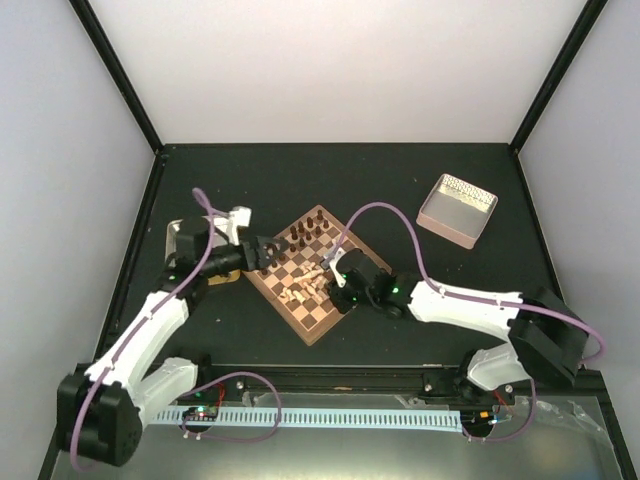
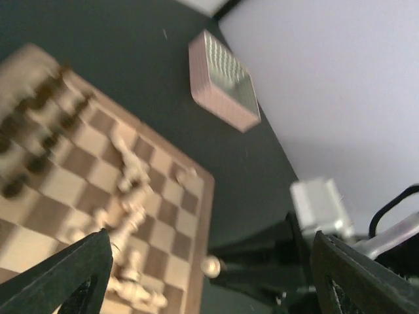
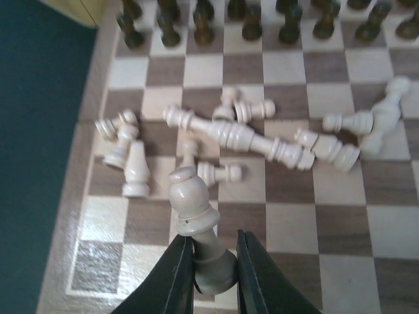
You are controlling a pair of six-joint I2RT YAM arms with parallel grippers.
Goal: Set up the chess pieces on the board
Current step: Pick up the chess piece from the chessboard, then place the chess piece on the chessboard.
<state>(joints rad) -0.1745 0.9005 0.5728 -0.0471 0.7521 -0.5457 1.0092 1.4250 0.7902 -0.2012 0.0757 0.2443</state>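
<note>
The chessboard (image 1: 322, 322) lies turned at an angle in the middle of the table. Dark brown pieces (image 3: 252, 19) stand in rows along its far side. Several cream pieces (image 3: 239, 134) lie toppled mid-board, and more cream pieces (image 3: 134, 170) lie near the left edge. My right gripper (image 3: 215, 237) is shut on a cream bishop-like piece (image 3: 190, 193), held tilted just above the near squares. My left gripper (image 1: 268, 252) hovers at the board's left corner. In the blurred left wrist view its fingers (image 2: 72, 278) are wide apart and empty.
A pinkish rectangular bin (image 1: 457, 210) stands at the back right; it also shows in the left wrist view (image 2: 222, 82). A yellowish tray (image 1: 176, 236) lies under the left arm. The black walls' frame edges the table at the back and sides.
</note>
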